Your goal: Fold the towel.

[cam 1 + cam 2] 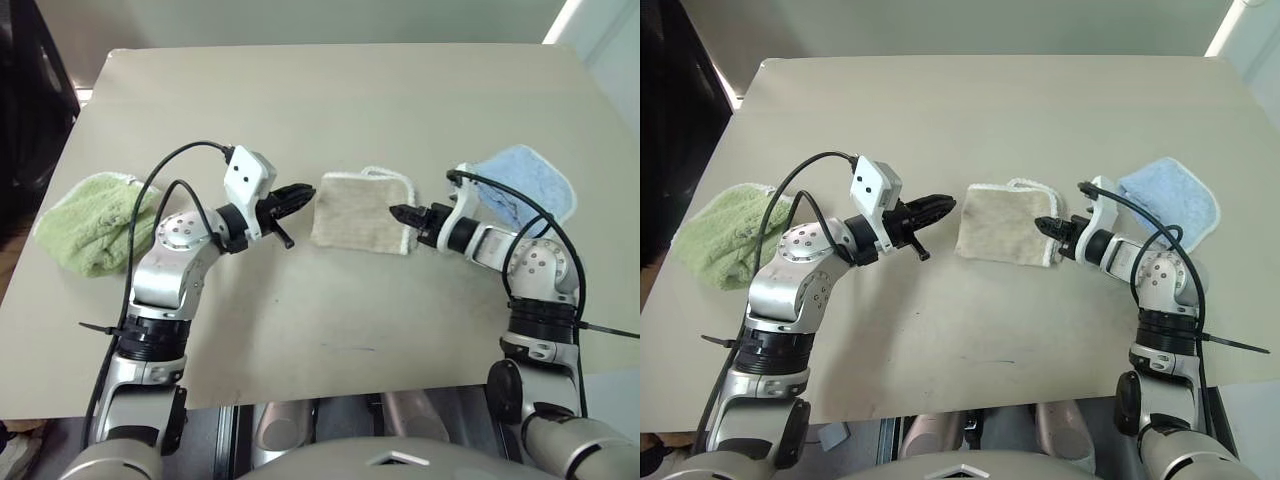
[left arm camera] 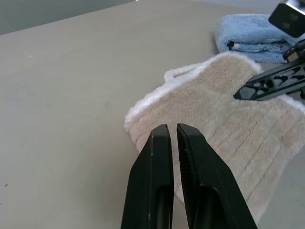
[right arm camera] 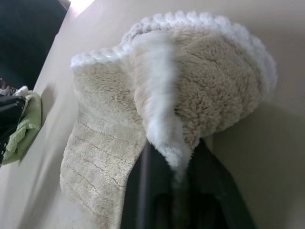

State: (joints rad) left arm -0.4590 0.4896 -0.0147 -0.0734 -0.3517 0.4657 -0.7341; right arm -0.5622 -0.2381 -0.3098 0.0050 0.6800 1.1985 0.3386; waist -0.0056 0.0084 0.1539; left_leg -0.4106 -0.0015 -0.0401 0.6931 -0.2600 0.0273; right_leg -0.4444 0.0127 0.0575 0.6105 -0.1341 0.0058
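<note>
Between the two grippers, near the middle of the table (image 1: pixel 330 90), lies the towel (image 1: pixel 360 212), folded into a small beige pad with white edging. At its nine o'clock edge the left gripper (image 1: pixel 303 193) hovers just beside it, fingers pressed together on nothing. At its three o'clock edge the right gripper (image 1: pixel 398 213) is clamped on the white border, as the right wrist view shows. Farther toward three o'clock rests a light-blue towel (image 1: pixel 525 180); toward nine o'clock, a fluffy green towel (image 1: pixel 92 220).
</note>
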